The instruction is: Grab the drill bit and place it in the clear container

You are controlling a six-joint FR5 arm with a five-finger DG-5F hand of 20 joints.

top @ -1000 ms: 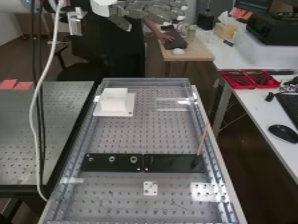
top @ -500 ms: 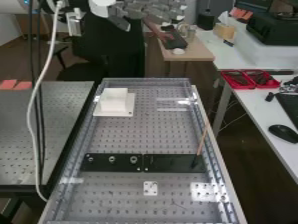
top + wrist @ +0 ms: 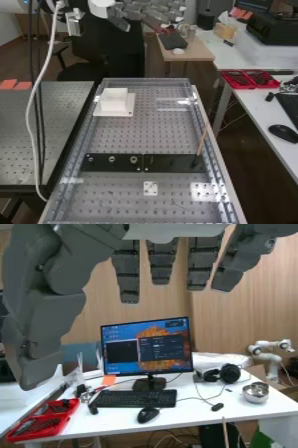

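And the hand [image 3: 163,264] hangs high, fingers straight, empty — no grab made yet, so next it must come down for the drill bit.

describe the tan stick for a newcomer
High view: perforated bench top, then the black strip across it. The stick rises at a slant from the strip's right end. Long, thin and tan, unlike the round metal fittings at the left end.

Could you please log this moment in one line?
Dark grey robotic hand: open, empty, raised | thin tan rod: tilted at black rectangular plate | white square block: ungrasped
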